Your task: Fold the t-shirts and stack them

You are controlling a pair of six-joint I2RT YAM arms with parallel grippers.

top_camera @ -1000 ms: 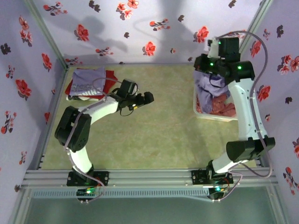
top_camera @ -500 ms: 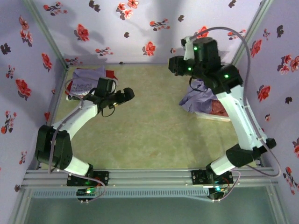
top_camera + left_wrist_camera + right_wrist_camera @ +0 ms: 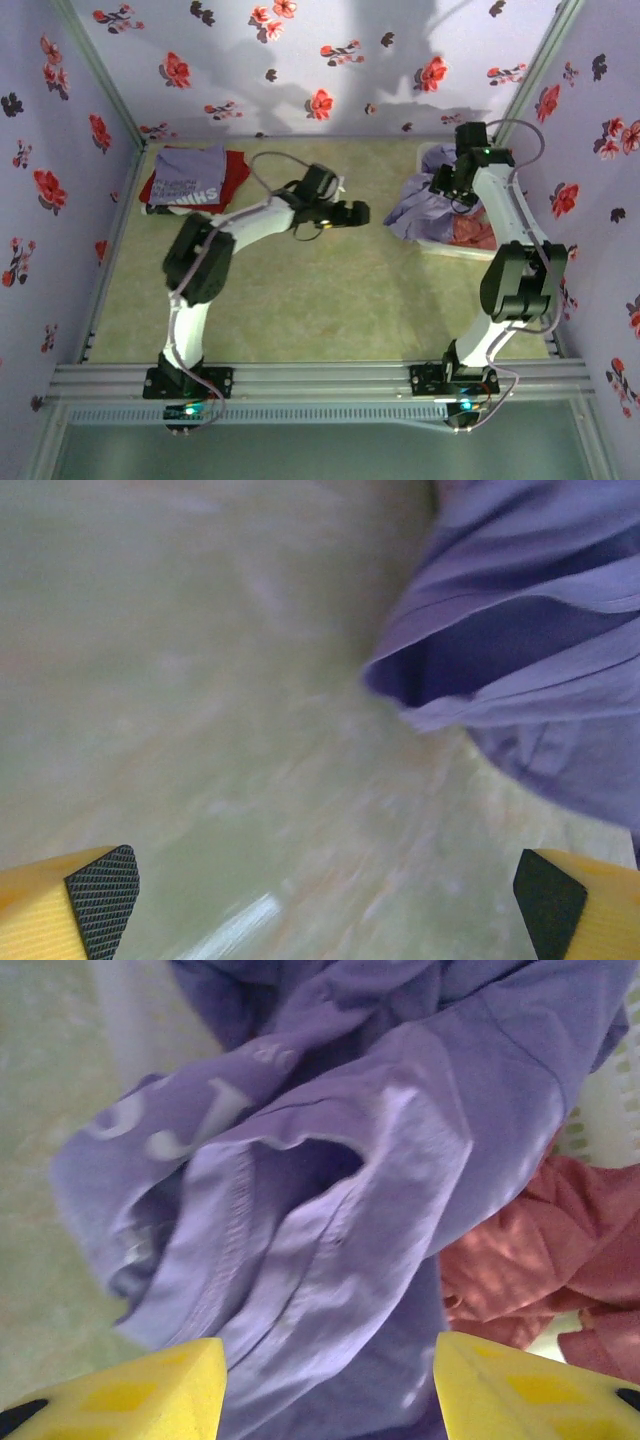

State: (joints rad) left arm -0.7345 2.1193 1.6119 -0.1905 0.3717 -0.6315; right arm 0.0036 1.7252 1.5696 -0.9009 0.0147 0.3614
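Purple shirt (image 3: 412, 212) just released over basket (image 3: 452, 251) rim, 3 o'clock; right fingers (image 3: 150, 1390) parted, left fingers (image 3: 100, 890) wide, both empty; folding pending.

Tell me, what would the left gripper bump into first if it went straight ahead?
Probably the crumpled lavender-purple cloth t-shirt spilling from the white slatted plastic basket. The open left gripper points across the pale green table toward it, though depth is unclear; it might brush the table first.
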